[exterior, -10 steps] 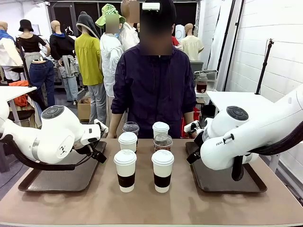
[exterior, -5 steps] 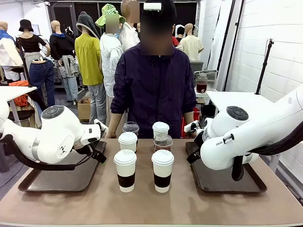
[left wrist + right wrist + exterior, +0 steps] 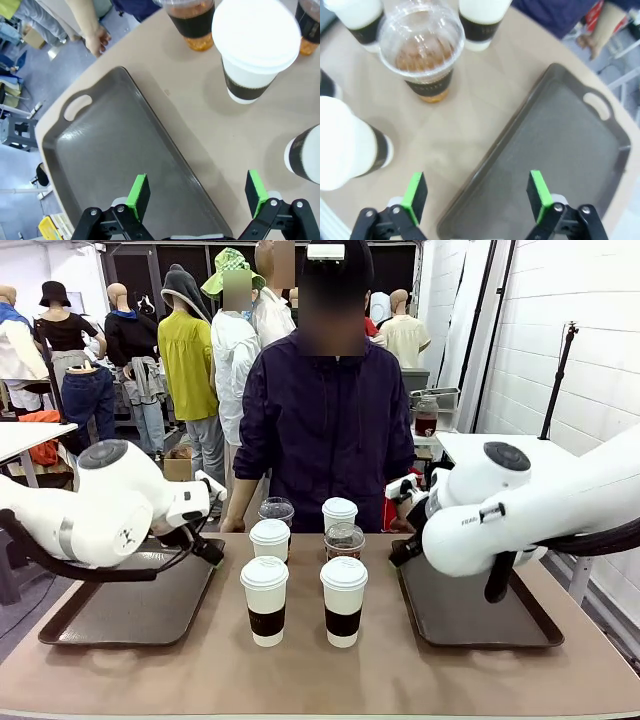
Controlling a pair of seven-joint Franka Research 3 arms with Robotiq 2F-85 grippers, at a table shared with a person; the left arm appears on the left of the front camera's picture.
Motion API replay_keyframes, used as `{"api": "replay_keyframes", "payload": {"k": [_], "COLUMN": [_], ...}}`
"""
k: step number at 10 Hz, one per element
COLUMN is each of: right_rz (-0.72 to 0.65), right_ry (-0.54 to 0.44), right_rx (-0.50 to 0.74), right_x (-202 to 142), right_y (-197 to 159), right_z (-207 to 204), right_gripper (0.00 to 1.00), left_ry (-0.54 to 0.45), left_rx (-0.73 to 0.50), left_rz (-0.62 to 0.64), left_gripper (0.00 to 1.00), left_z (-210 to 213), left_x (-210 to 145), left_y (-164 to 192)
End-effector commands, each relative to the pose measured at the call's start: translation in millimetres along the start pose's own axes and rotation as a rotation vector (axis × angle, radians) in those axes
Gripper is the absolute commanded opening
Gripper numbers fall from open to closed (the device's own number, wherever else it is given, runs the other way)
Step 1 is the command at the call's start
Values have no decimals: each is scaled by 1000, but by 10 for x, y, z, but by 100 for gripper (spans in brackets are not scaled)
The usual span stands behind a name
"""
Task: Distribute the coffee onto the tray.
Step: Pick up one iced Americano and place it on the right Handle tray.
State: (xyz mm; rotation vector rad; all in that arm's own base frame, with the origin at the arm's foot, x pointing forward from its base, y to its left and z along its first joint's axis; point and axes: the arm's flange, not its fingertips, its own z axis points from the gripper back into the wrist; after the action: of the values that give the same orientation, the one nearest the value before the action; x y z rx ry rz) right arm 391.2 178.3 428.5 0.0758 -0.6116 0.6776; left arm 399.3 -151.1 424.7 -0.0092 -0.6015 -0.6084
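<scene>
Six coffee cups stand in two columns at the table's middle. Two white lidded cups with brown sleeves (image 3: 264,600) (image 3: 343,600) are in front. Behind them stand a white cup (image 3: 270,539) and a clear dome-lidded cup (image 3: 344,540), then a clear cup (image 3: 277,510) and a white cup (image 3: 339,511). My left gripper (image 3: 205,546) (image 3: 197,192) is open over the inner edge of the left tray (image 3: 120,610) (image 3: 110,160). My right gripper (image 3: 400,550) (image 3: 476,192) is open over the edge of the right tray (image 3: 470,612) (image 3: 565,145). Nothing sits between either pair of fingers.
A person in a dark shirt stands at the far side, hands hanging below the table edge (image 3: 97,37) (image 3: 592,42). Bare tabletop (image 3: 300,670) lies in front of the cups. A white cup (image 3: 255,45) and a clear cup (image 3: 422,55) stand nearest my grippers.
Both arms have risen a little and shifted slightly; the cups and trays have not moved.
</scene>
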Motion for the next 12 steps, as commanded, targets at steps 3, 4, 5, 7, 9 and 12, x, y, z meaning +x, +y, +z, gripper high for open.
{"api": "replay_keyframes", "payload": {"k": [3,4,5,7,9,12], "right_rz": [85,101,106,110,108,160], "right_ry": [-44,-44,-41,-47,-55,-179], "right_rx": [84,91,100,126,129,202], "right_x": [246,293,314,301,309,291], "right_y": [-170,-147,-134,-146,-167,-195], "right_z": [709,777,786,781,810,1067], "right_gripper": [100,100,100,100,100,100], "left_ry": [35,33,34,25,13,-126], "left_rx": [51,58,62,61,54,1], "left_rz": [-11,-10,-7,-1,-4,-46], "left_gripper": [100,100,100,100,100,100], "left_z": [699,808,850,889,921,1204], "left_x": [394,457,462,443,428,403], "left_y": [-131,-124,-109,-90,-86,-68]}}
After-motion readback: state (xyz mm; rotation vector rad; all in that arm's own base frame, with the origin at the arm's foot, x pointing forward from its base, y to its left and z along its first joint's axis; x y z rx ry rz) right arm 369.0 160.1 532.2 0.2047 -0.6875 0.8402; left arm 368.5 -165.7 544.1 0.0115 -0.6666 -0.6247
